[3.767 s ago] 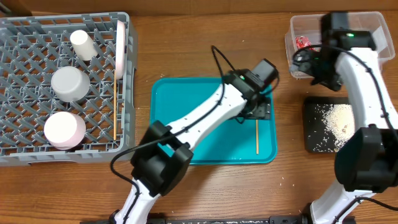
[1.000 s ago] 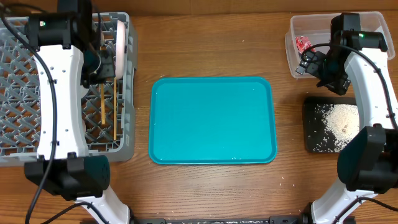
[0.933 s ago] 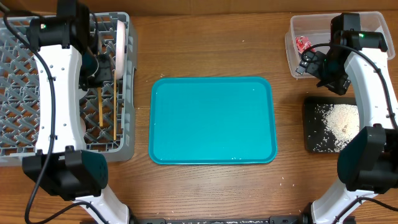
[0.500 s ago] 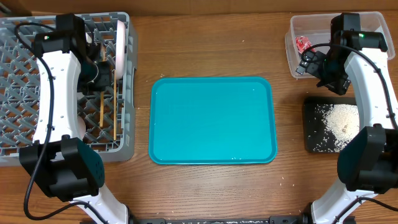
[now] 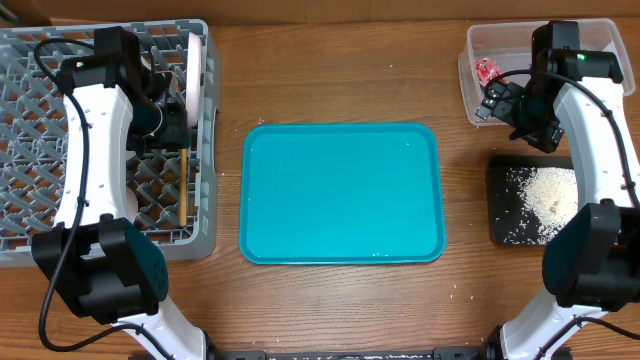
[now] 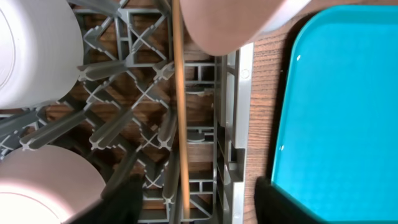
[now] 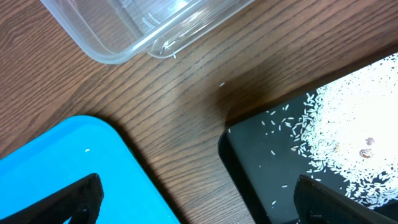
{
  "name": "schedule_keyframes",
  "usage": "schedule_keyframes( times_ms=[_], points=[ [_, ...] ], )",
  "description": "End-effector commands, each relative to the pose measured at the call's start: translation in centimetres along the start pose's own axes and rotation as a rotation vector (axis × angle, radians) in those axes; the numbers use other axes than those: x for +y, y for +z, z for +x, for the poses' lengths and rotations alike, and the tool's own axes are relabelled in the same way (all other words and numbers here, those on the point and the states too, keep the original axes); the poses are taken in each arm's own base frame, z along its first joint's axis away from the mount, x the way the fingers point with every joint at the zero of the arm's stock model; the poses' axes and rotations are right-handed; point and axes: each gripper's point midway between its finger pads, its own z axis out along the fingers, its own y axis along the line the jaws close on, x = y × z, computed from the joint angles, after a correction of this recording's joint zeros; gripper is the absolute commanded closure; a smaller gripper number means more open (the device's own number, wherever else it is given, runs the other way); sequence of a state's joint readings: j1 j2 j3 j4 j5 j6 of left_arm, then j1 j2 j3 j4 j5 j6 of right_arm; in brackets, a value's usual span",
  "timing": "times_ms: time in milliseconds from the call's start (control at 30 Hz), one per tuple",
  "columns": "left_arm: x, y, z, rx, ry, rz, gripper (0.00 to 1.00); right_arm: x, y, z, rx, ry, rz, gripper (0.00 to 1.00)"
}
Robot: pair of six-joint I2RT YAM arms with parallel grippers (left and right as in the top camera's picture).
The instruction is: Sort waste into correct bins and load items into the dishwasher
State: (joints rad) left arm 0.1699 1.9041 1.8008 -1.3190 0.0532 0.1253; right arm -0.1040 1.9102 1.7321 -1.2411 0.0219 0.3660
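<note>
The grey dish rack (image 5: 40, 150) stands at the left. My left gripper (image 5: 166, 135) hovers over its right side, open and empty. In the left wrist view, a wooden chopstick (image 6: 180, 124) lies on the lattice between the open fingers (image 6: 196, 205), just let go. A white plate (image 5: 192, 75) stands on edge by the rack's right wall. Two bowls (image 6: 31, 50) (image 6: 43, 186) show at the left. My right gripper (image 5: 503, 100) is open and empty between the clear tub (image 5: 610, 40), which holds the red wrapper (image 5: 487, 70), and the black tray (image 5: 500, 215), which holds rice (image 5: 545, 190). I see no tissue or cup.
An empty teal serving tray (image 5: 340, 190) lies mid-table; its corner shows in the right wrist view (image 7: 56, 174). A few stray grains lie on the wood (image 7: 222, 84) between the clear tub (image 7: 143, 31) and the black tray (image 7: 273, 168).
The left arm has gone from the teal tray to the rack, and the chopstick is off the tray. Over the last second it shifted slightly to the right. The right arm has not moved.
</note>
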Motion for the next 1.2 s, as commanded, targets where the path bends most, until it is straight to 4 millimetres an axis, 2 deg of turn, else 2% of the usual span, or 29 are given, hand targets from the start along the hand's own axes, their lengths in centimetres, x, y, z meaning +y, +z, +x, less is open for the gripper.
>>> schedule_keyframes(
  times_ms=[0, 33, 133, 167, 233, 267, 333, 433, 500, 633, 733, 833, 1000, 1167],
  points=[
    [-0.3, 0.3, 0.3, 0.012, 0.0, 0.017, 0.35, 0.5, -1.3, -0.6, -0.039, -0.002, -0.025, 0.0],
    [-0.3, 0.3, 0.3, 0.012, -0.011, 0.017, 0.26, 0.5, -1.3, -0.6, -0.039, -0.002, -0.025, 0.0],
    [-0.4, 0.1, 0.4, 0.017, -0.041, 0.023, 0.23, 0.5, -1.3, -0.6, -0.039, -0.002, -0.025, 0.0],
    [-0.5, -0.2, 0.4, 0.014, -0.049, 0.024, 0.19, 0.5, -1.3, -0.6, -0.039, -0.002, -0.025, 0.0],
    [-0.6, -1.3, 0.2, 0.004, -0.073, 0.028, 0.14, 0.5, -1.3, -0.6, -0.039, -0.002, -0.025, 0.0],
    [-0.7, -3.1, 0.3, -0.007, -0.107, 0.03, 0.07, 0.5, -1.3, -0.6, -0.039, -0.002, -0.025, 0.0],
    [-1.6, -5.8, 0.5, -0.042, -0.124, 0.069, 0.0, 0.5, -1.3, -0.6, -0.039, -0.002, -0.025, 0.0],
    [-4.0, -10.0, 1.1, -0.134, -0.114, 0.184, 0.0, 0.5, -1.3, -0.6, -0.039, -0.002, -0.025, 0.0],
    [-4.6, -12.6, 2.0, -0.207, -0.101, 0.199, 0.0, 0.5, -1.3, -0.6, -0.039, -0.002, -0.025, 0.0],
    [-6.0, -17.2, 5.6, -0.328, -0.082, 0.202, 0.0, 0.5, -1.3, -0.6, -0.039, -0.002, -0.025, 0.01],
    [-7.3, -19.2, 8.7, -0.412, -0.058, 0.223, 0.0, 0.5, -1.3, -0.6, -0.039, -0.002, -0.025, 0.0],
    [-8.6, -19.8, 12.1, -0.466, -0.103, 0.265, 0.0, 0.5, -1.3, -0.6, -0.039, -0.002, -0.025, 0.0],
    [-9.0, -18.9, 17.8, -0.425, -0.316, 0.321, 0.0, 0.5, -1.3, -0.6, -0.039, -0.002, -0.025, 0.0],
    [-9.0, -18.8, 21.4, -0.387, -0.326, 0.312, 0.0, 0.5, -1.3, -0.6, -0.039, -0.002, -0.025, 0.0]
  ],
)
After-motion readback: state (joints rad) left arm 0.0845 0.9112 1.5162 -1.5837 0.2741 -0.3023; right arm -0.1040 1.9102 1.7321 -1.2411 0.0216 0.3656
